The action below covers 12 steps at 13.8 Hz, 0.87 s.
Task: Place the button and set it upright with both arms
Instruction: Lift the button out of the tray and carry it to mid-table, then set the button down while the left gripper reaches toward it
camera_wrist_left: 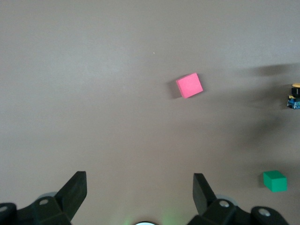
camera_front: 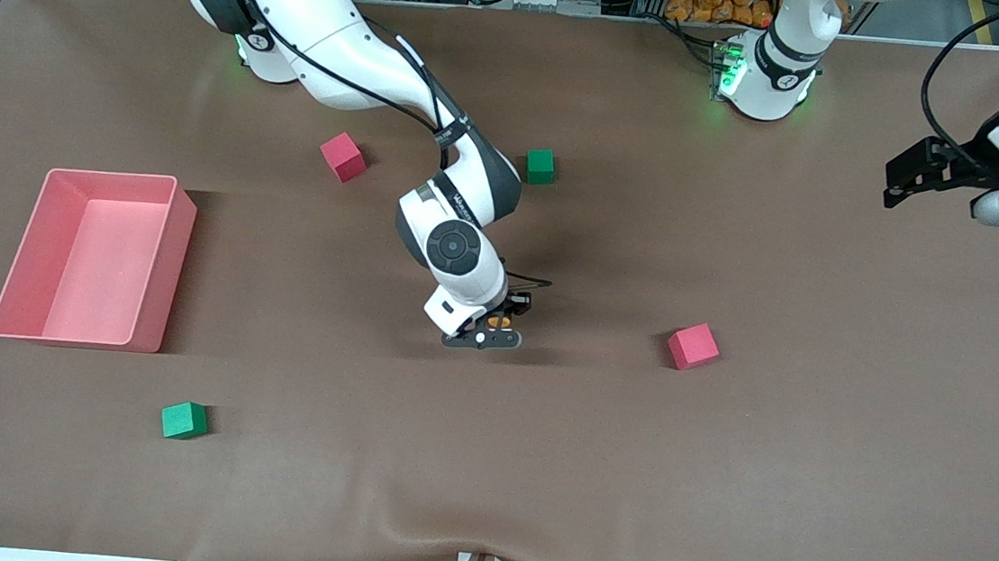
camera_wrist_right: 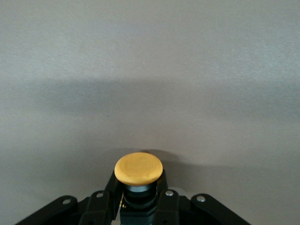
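Note:
The button (camera_front: 500,322) has a round orange cap (camera_wrist_right: 138,168) on a short black body. My right gripper (camera_front: 496,324) is shut on its body, low over the middle of the table, with the cap pointing up toward the wrist. In the right wrist view the fingers (camera_wrist_right: 108,193) clamp the body on both sides just under the cap. The button also shows small in the left wrist view (camera_wrist_left: 295,95). My left gripper (camera_front: 893,190) is open and empty, held up over the left arm's end of the table, and its view (camera_wrist_left: 139,177) shows bare mat between the fingers.
A pink bin (camera_front: 175,270) stands toward the right arm's end. Two red cubes (camera_front: 343,157) (camera_front: 693,346) and two green cubes (camera_front: 540,166) (camera_front: 183,420) lie scattered on the brown mat. A red cube (camera_wrist_left: 189,85) and a green cube (camera_wrist_left: 274,181) show in the left wrist view.

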Tool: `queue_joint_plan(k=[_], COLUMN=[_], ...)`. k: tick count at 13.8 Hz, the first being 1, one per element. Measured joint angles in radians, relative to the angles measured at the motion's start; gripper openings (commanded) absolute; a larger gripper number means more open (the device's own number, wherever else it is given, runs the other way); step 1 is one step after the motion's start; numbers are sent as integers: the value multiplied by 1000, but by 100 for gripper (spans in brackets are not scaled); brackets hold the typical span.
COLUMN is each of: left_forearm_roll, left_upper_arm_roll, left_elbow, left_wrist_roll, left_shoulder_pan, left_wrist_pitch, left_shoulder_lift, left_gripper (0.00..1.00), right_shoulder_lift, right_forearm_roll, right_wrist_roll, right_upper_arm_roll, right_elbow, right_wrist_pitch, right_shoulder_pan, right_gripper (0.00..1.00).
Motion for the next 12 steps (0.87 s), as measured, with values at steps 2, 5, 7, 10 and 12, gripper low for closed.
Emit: queue_joint_plan(k=[2, 5, 7, 10, 12], left_forearm_roll=[0, -5, -45, -58, -94], left_upper_arm_roll=[-19, -38, -55, -96, -100], left_elbow=[0, 0, 4, 11, 11], left_wrist_roll=[-2, -4, -4, -16, -26], left_shoulder_pan=[-2, -3, -8, -44, -58], left_wrist_pitch=[0, 6, 14, 17, 17], left_shoulder_lift=[8, 16, 25, 56, 105], left_gripper=[100, 100, 100, 100, 100], right_shoulder_lift=[0, -1, -10, -56, -103], right_forearm_roll=[-47, -64, -71, -77, -79], right_wrist_roll=[12, 17, 17, 17, 16], right_upper_arm_roll=[0, -6, -17, -61, -116], right_elbow=[3, 19, 42, 59, 66], right_wrist_pitch=[7, 12, 10, -42, -110], right_shoulder_pan=[9, 10, 2, -35, -70], right_gripper=[100, 100, 100, 100, 100])
